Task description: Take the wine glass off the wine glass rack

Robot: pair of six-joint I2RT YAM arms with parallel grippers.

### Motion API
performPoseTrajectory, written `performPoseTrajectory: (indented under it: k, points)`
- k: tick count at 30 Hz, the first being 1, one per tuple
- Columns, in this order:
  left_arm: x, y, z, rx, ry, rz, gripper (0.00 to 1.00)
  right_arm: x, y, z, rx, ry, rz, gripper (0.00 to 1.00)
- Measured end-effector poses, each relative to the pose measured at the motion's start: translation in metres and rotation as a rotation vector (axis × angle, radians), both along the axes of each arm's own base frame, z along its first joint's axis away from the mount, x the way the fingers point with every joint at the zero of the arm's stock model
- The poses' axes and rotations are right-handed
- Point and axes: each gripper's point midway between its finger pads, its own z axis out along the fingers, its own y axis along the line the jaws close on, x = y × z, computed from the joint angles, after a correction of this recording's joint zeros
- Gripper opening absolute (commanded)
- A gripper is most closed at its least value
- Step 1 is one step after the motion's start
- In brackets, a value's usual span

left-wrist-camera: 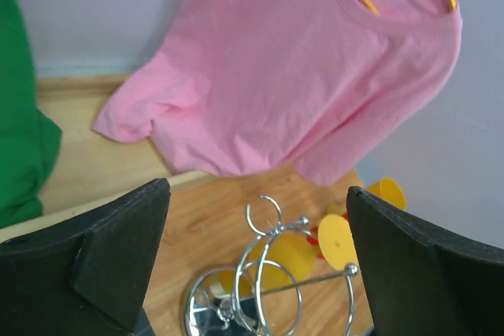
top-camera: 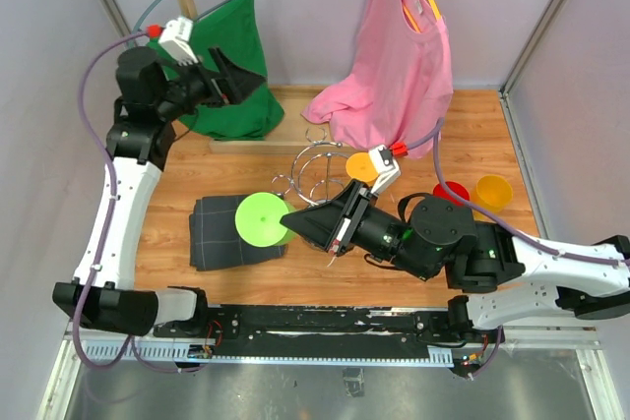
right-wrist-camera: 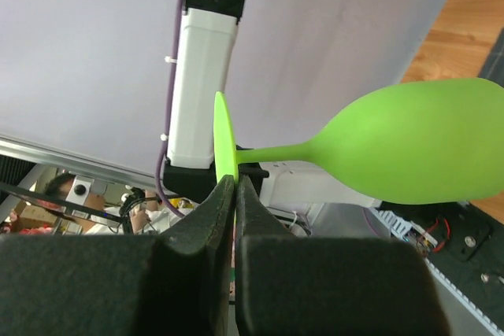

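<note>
My right gripper (top-camera: 292,220) (right-wrist-camera: 235,182) is shut on the rim of the flat foot of a lime-green wine glass (top-camera: 261,218) (right-wrist-camera: 417,147). The glass hangs clear of the wine glass rack, foot up, over a dark cloth. The chrome wire wine glass rack (top-camera: 313,172) (left-wrist-camera: 268,289) stands at the table's middle, to the right of and behind the green glass. A yellow wine glass (top-camera: 361,166) (left-wrist-camera: 339,241) shows at the rack's right side; I cannot tell whether it hangs on it. My left gripper (top-camera: 234,81) (left-wrist-camera: 257,202) is open, raised high at the back left, apart from the rack.
A dark folded cloth (top-camera: 217,238) lies on the wooden table under the green glass. A green shirt (top-camera: 231,56) and a pink shirt (top-camera: 404,56) (left-wrist-camera: 291,68) hang at the back. A red cup (top-camera: 451,194) and a yellow cup (top-camera: 492,191) stand at the right.
</note>
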Motion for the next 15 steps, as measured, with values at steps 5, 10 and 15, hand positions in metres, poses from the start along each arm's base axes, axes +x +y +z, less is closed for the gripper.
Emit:
performPoseTrajectory:
  k: [5,10,15]
  points:
    - [0.012,0.043,0.013,-0.079,0.003,0.076,0.98,0.005,-0.005,0.025,0.037,-0.097,-0.024,0.01]
    - [0.004,0.044,-0.007,-0.183,0.075,-0.006,0.97,0.021,-0.022,0.062,0.112,-0.181,-0.078,0.01]
    - [-0.026,0.024,-0.031,-0.352,0.172,-0.144,0.94,0.053,-0.048,0.085,0.176,-0.223,-0.169,0.01]
